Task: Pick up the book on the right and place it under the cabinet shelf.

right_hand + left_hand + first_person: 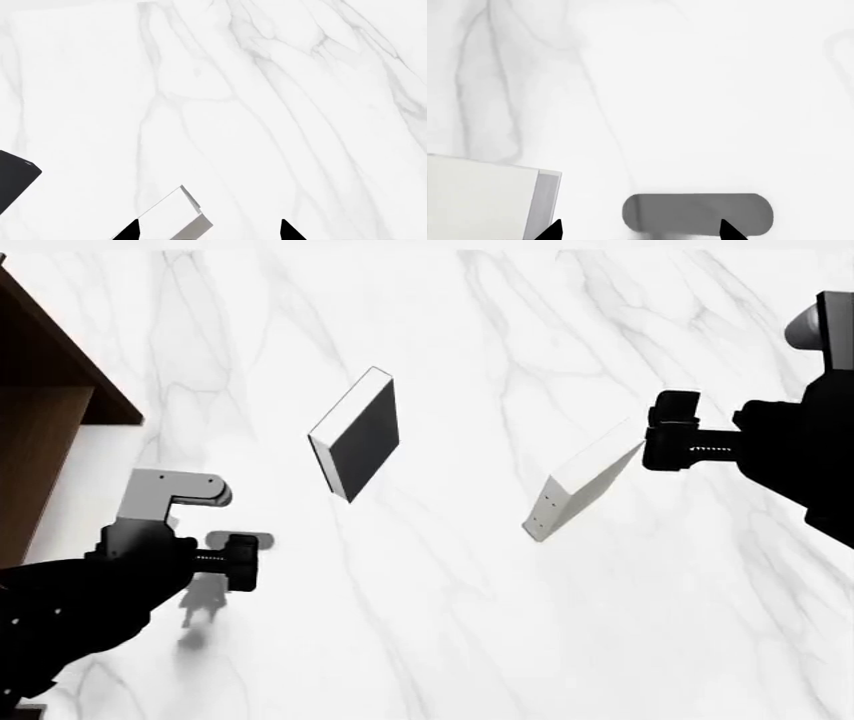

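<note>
**A:** What sits furthest left in the head view?

**B:** The dark brown cabinet shelf (47, 390), only a corner of it, at the upper left edge on the white marble tabletop (441, 640). Below it the left arm reaches in from the lower left corner, forearm low and angled toward the middle. The left gripper (240, 560) hangs just above the marble, with a thick pale grey book (171, 498) lying right behind its wrist.

**A:** Is that gripper holding anything?

**B:** No. In the left wrist view its two black fingertips (552, 231) stand wide apart with only marble and a grey shadow between them. The grey book's corner lies beside one tip.

**A:** And the middle?

**B:** A black-covered book (360, 435) lies tilted on the marble, well apart from both arms.

**A:** Where is the thin book?

**B:** Right of centre, the thin pale book (583, 492) lies slanted on the marble, well apart from the cabinet. The right arm comes in level from the right edge, and the right gripper (663, 445) is just beside the book's upper end.

**A:** Has it gripped the book?

**B:** No. The right wrist view shows the fingers spread, the book's corner lying near one tip, unclamped.
</note>
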Robot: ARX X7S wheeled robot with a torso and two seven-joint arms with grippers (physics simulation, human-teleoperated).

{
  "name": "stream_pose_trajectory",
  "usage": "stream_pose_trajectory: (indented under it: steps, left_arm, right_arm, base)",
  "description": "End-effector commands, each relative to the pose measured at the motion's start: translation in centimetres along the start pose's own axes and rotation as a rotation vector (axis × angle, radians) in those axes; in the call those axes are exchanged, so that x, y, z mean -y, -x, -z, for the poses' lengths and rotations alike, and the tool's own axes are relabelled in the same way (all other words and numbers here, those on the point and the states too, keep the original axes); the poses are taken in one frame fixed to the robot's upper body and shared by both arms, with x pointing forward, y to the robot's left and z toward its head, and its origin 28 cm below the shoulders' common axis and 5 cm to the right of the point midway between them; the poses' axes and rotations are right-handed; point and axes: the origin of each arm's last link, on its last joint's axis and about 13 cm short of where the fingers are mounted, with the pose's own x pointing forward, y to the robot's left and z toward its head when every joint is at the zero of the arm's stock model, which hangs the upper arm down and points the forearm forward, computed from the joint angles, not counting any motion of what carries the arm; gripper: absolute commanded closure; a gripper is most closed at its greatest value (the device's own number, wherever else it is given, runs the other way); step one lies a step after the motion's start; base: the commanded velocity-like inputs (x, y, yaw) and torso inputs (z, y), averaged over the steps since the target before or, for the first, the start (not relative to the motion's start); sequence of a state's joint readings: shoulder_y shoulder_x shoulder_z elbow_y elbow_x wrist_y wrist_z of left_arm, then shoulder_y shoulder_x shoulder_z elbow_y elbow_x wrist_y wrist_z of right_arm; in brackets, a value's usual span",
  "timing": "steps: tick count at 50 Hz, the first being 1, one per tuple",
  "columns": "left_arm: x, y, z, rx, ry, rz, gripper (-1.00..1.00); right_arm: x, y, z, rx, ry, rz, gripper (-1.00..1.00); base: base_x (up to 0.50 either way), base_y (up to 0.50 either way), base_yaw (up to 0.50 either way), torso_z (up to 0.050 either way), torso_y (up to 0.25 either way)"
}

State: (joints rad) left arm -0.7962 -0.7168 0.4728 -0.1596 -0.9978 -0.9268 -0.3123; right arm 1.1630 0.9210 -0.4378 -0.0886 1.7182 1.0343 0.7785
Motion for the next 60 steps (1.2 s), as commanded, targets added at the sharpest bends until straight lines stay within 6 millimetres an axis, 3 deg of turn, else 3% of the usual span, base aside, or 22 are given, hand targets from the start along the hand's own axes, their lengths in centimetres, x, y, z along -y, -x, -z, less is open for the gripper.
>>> stream_pose_trajectory:
  steps: [1,60]
  left_arm:
    - [-1.8,-0.2,0.9,-0.051,-0.073,-0.196,-1.0]
    - [-4.3,0.0,0.3,-0.064,-0.117,-0.332,-1.0]
  right_arm:
    - [0.1,0.1,0.0,0.001,-0.001,0.002,-1.0]
    - [0.1,-0.1,0.2,-0.005,-0.004,0.0,-1.0]
  base:
    - [0.0,0.0,0.0,0.0,0.0]
    - [0.0,0.0,0.0,0.0,-0.001]
